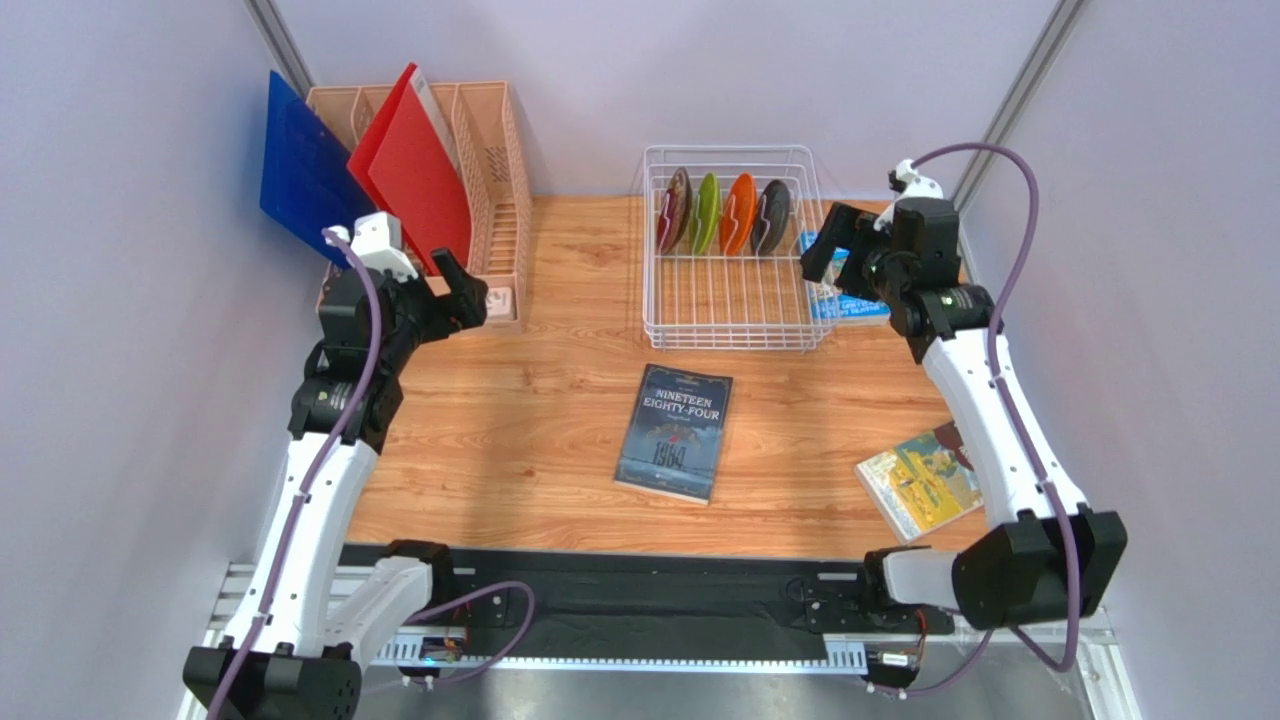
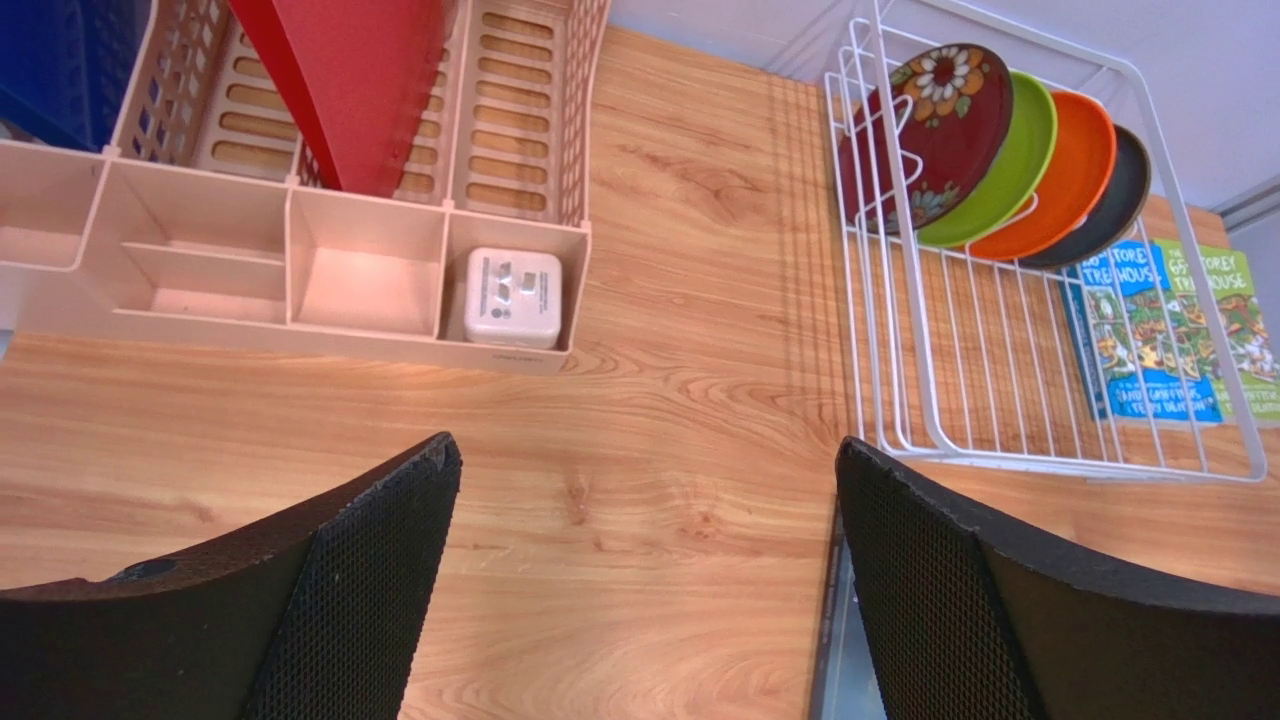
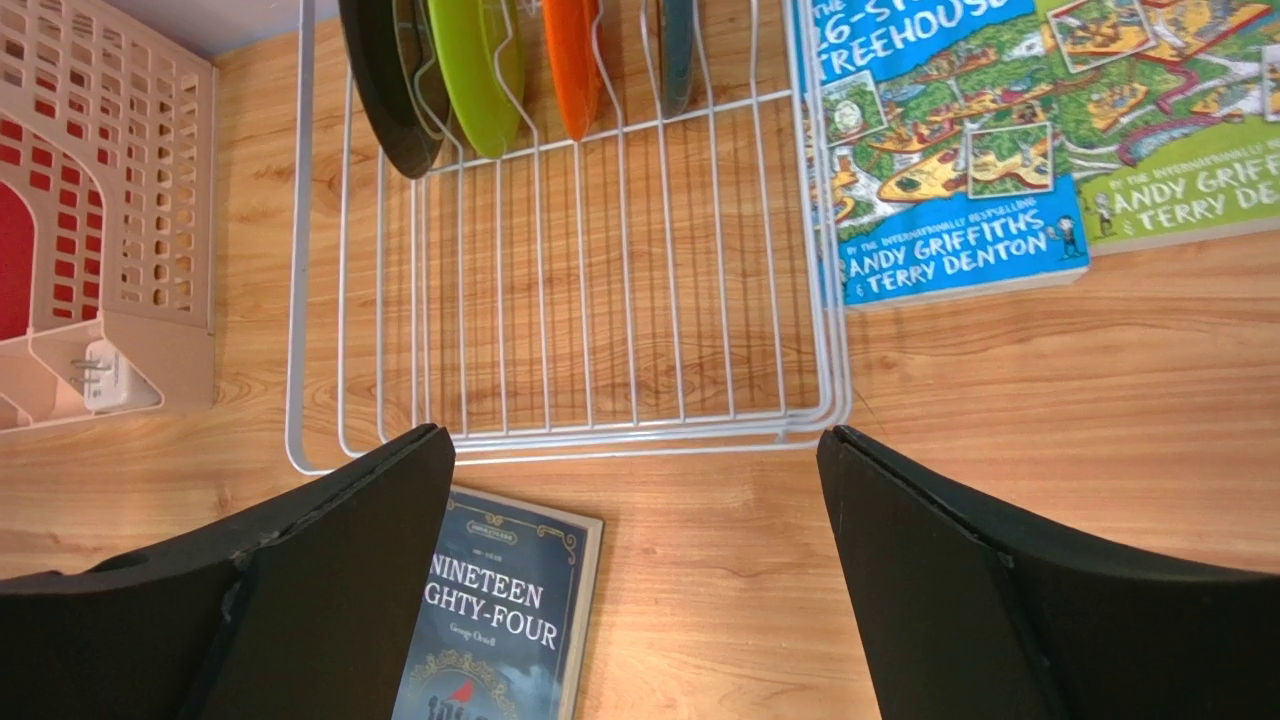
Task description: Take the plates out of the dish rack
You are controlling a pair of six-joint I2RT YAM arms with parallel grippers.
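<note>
The white wire dish rack [image 1: 736,308] stands at the back middle of the table. Four plates stand upright in its far end: dark red floral [image 1: 675,210], lime green [image 1: 705,213], orange [image 1: 736,215] and dark teal-grey [image 1: 772,218]. They also show in the left wrist view [image 2: 932,128] and, cut off, in the right wrist view [image 3: 478,60]. My left gripper [image 1: 466,300] is open and empty, well left of the rack [image 2: 962,435], above bare wood [image 2: 646,510]. My right gripper [image 1: 827,248] is open and empty, raised just right of the rack, its fingers [image 3: 634,495] spread beside the rack's right edge.
A salmon-pink organiser [image 1: 496,165] at back left holds a red board [image 1: 421,173] and a blue board [image 1: 301,158]. A small white box [image 2: 513,297] sits in its front cell. A dark book [image 1: 673,432] lies mid-table, a blue book [image 1: 849,305] right of the rack, another book [image 1: 920,480] at front right.
</note>
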